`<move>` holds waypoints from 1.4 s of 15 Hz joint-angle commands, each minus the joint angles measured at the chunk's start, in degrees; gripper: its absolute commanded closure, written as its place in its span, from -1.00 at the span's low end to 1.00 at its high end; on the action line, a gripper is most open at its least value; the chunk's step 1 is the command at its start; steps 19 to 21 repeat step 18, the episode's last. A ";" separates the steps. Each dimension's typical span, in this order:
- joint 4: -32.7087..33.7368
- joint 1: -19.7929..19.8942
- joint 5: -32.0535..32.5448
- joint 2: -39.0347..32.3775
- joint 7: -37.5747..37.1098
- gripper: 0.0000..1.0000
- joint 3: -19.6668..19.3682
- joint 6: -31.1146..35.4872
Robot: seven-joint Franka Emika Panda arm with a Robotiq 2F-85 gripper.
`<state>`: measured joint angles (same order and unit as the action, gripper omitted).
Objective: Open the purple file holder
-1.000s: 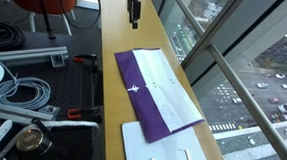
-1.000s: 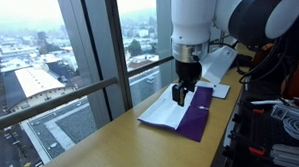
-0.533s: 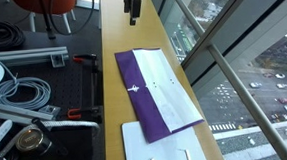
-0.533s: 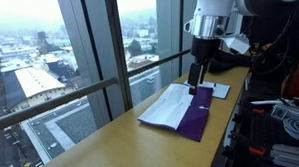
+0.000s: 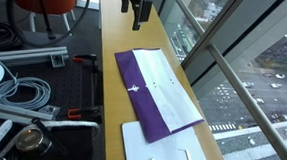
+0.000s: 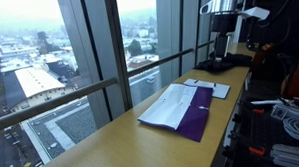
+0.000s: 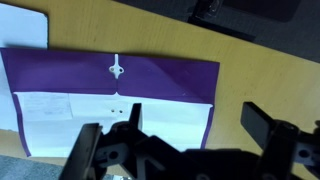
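Observation:
The purple file holder [image 5: 134, 93] lies flat on the wooden table with its white inner panel [image 5: 169, 93] showing beside the purple cover. It shows in both exterior views [image 6: 196, 121] and in the wrist view [image 7: 150, 75]. My gripper [image 5: 136, 23] hangs high above one end of the holder, also in an exterior view [image 6: 219, 62]. In the wrist view the fingers [image 7: 175, 125] stand wide apart with nothing between them.
A flat white board with dark marks lies next to the holder's end [image 6: 214, 89]. Cables and red-handled clamps [image 5: 77, 62] sit on the black bench beside the table. A window with a railing [image 5: 218, 65] runs along the table's other edge.
The gripper has risen and moved along the table over the holder. The holder has not moved.

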<state>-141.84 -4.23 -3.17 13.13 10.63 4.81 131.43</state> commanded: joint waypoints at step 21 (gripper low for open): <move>3.18 2.32 0.03 1.60 15.57 -1.00 -9.14 -7.77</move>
